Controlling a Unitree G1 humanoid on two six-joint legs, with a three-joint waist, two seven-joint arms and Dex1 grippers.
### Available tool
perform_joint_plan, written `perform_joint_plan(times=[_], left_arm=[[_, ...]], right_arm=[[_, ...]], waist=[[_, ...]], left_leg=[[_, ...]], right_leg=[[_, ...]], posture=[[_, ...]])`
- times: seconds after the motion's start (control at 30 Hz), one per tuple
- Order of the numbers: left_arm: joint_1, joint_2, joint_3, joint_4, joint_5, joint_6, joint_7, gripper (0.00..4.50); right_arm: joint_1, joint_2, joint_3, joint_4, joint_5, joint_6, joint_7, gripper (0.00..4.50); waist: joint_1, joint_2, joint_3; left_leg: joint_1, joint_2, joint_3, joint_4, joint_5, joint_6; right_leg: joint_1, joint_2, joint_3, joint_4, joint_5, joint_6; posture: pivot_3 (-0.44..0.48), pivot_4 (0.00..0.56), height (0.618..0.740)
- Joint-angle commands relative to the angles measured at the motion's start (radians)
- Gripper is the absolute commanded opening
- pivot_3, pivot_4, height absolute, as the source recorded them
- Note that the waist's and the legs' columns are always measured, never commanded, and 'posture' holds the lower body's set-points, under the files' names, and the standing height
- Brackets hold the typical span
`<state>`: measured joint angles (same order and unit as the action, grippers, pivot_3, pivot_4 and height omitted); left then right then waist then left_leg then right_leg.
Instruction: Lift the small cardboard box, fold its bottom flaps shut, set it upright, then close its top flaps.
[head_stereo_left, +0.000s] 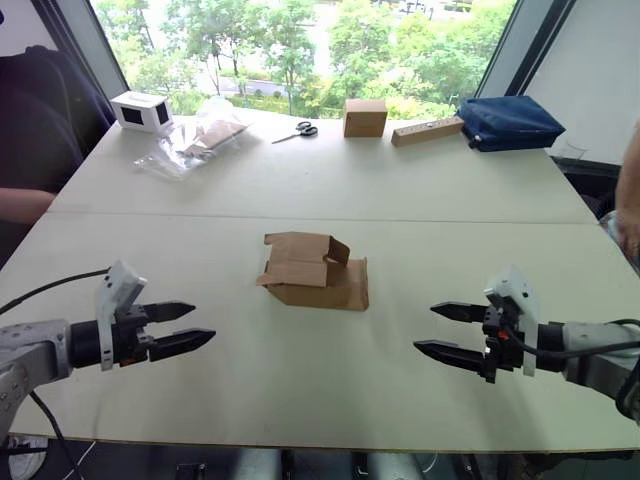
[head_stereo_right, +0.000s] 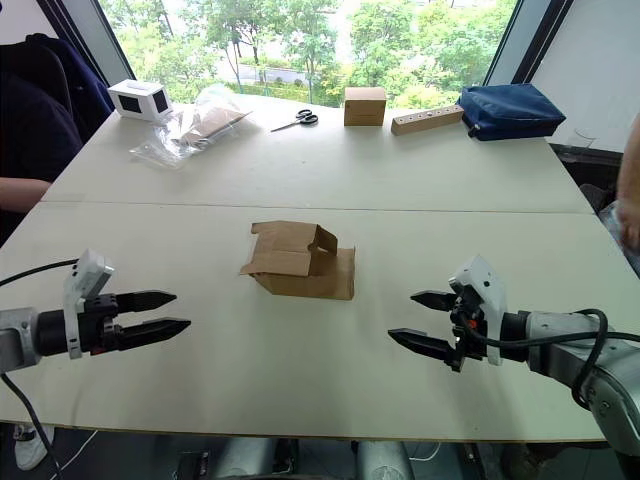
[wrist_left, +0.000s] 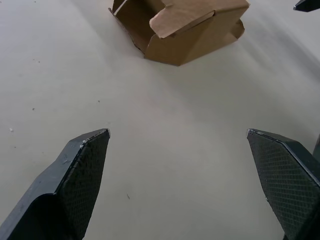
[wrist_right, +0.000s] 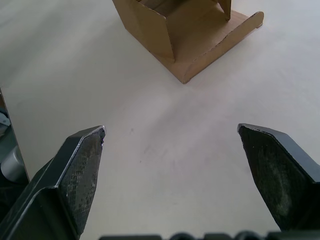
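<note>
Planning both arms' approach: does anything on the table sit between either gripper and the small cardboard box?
Nothing visible does. Bare table lies between the left gripper, the right gripper and the small cardboard box.

Daylight floods in through the windows (head_stereo_left: 300, 45) beyond the tabletop's (head_stereo_left: 330, 190) far edge, washing the greenery outside pale. The tabletop is evenly bright, with soft sheen toward its far edge. The small cardboard box (head_stereo_left: 315, 272) casts only a faint shadow. In the wrist views the near fingertips (wrist_left: 82, 165) look slightly soft.
</note>
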<state>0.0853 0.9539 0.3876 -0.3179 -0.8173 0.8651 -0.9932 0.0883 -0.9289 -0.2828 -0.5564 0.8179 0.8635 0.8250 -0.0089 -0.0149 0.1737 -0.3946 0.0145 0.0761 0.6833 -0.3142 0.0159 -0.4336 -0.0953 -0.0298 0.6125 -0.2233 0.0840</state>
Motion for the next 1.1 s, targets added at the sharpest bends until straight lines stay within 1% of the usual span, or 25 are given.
perform_joint_plan(times=[0.03, 0.23, 0.3, 0.33, 0.4, 0.47, 0.57, 0.63, 0.73, 0.87, 1.0, 1.1], left_arm=[[-0.023, -0.007, 0.012, -0.001, 0.023, -0.025, 0.03, 4.5], [-0.054, -0.021, -0.002, -0.003, 0.034, -0.022, 0.061, 4.5], [-0.067, -0.028, -0.002, -0.015, 0.041, 0.003, 0.119, 4.5], [-0.083, -0.033, -0.003, -0.014, 0.039, 0.018, 0.145, 4.5], [-0.144, -0.042, 0.015, 0.013, -0.05, 0.137, 0.188, 4.5], [-0.193, -0.044, 0.024, 0.036, -0.105, 0.224, 0.214, 4.5], [-0.271, -0.095, 0.042, 0.074, -0.152, 0.258, 0.273, 4.5], [-0.314, -0.128, 0.036, 0.098, -0.189, 0.316, 0.314, 4.5], [-0.402, -0.163, 0.021, 0.195, -0.283, 0.493, 0.362, 4.5], [-0.543, -0.216, 0.009, 0.34, -0.335, 0.654, 0.39, 4.5], [-0.676, -0.28, -0.012, 0.501, -0.309, 0.706, 0.395, 4.5], [-0.733, -0.304, -0.076, 0.576, -0.251, 0.677, 0.368, 4.5]], right_arm=[[-0.018, 0.008, -0.017, -0.008, -0.014, -0.025, -0.011, 4.48], [-0.024, 0.02, -0.011, -0.004, -0.025, -0.031, -0.02, 4.48], [-0.031, 0.071, -0.015, -0.004, -0.082, -0.12, -0.058, 4.48], [-0.037, 0.097, -0.02, -0.007, -0.078, -0.139, -0.065, 4.48], [-0.038, 0.117, -0.014, -0.012, -0.088, -0.16, -0.062, 4.48], [-0.035, 0.115, -0.007, -0.015, -0.085, -0.154, -0.048, 4.48], [-0.039, 0.082, 0.0, -0.011, -0.05, -0.098, -0.023, 4.48], [-0.048, 0.07, -0.005, -0.014, -0.012, -0.061, -0.012, 4.48], [-0.06, 0.047, -0.006, -0.042, 0.023, -0.03, 0.005, 4.48], [-0.071, -0.008, 0.029, -0.069, -0.02, -0.04, 0.037, 4.48], [-0.086, -0.04, 0.079, -0.084, -0.076, -0.072, 0.053, 4.48], [-0.097, -0.029, 0.083, -0.087, -0.078, -0.077, 0.044, 4.48]], waist=[[0.0, 0.0, 0.0], [0.0, 0.0, 0.0], [0.0, -0.001, 0.0], [0.0, 0.0, 0.0], [0.0, 0.0, 0.0], [0.002, 0.0, 0.0], [0.002, 0.0, 0.0], [0.001, -0.001, 0.0], [0.0, -0.001, 0.0], [0.0, -0.003, 0.0], [0.004, -0.004, 0.0], [0.0, -0.005, 0.0]], left_leg=[[0.0, 0.0, 0.0, 0.0, 0.0, 0.0], [0.0, 0.0, 0.0, 0.0, 0.0, 0.0], [0.0, 0.0, 0.0, 0.0, 0.0, 0.0], [0.0, 0.0, 0.0, 0.0, 0.0, 0.0], [0.0, 0.0, 0.0, 0.0, 0.0, 0.0], [0.0, -0.001, 0.0, 0.0, 0.0, 0.0], [0.001, -0.001, 0.0, 0.0, 0.0, 0.001], [0.001, -0.002, 0.0, 0.0, 0.0, 0.001], [0.003, -0.001, 0.0, 0.001, 0.001, 0.001], [0.004, -0.001, 0.0, 0.001, 0.001, 0.001], [0.004, -0.001, -0.001, 0.002, 0.001, 0.0], [0.004, -0.001, 0.0, 0.002, 0.001, 0.0]], right_leg=[[0.0, 0.0, 0.0, 0.0, 0.0, 0.0], [0.0, 0.0, 0.0, 0.0, 0.0, 0.0], [0.0, 0.0, 0.0, 0.0, 0.0, 0.0], [0.0, 0.0, 0.0, 0.0, 0.0, 0.0], [0.0, 0.001, 0.0, 0.001, 0.0, 0.0], [0.001, 0.001, -0.001, 0.001, 0.0, 0.001], [0.002, 0.002, -0.002, 0.001, 0.0, 0.001], [0.002, 0.002, -0.002, 0.001, 0.001, 0.001], [0.004, 0.005, -0.002, 0.001, 0.001, 0.002], [0.004, 0.008, -0.002, 0.002, 0.002, 0.005], [0.005, 0.008, -0.002, 0.003, 0.002, 0.005], [0.005, 0.008, -0.002, 0.003, 0.002, 0.006]], posture=[[0.0, 0.15, 0.74], [0.0, 0.15, 0.74], [0.0, 0.15, 0.74], [0.0, 0.15, 0.74], [0.0, 0.15, 0.74], [0.0, 0.15, 0.74], [0.0, 0.15, 0.74], [0.0, 0.15, 0.74], [0.0, 0.15, 0.74], [0.0, 0.15, 0.74], [0.0, 0.15, 0.74], [0.0, 0.15, 0.74]])
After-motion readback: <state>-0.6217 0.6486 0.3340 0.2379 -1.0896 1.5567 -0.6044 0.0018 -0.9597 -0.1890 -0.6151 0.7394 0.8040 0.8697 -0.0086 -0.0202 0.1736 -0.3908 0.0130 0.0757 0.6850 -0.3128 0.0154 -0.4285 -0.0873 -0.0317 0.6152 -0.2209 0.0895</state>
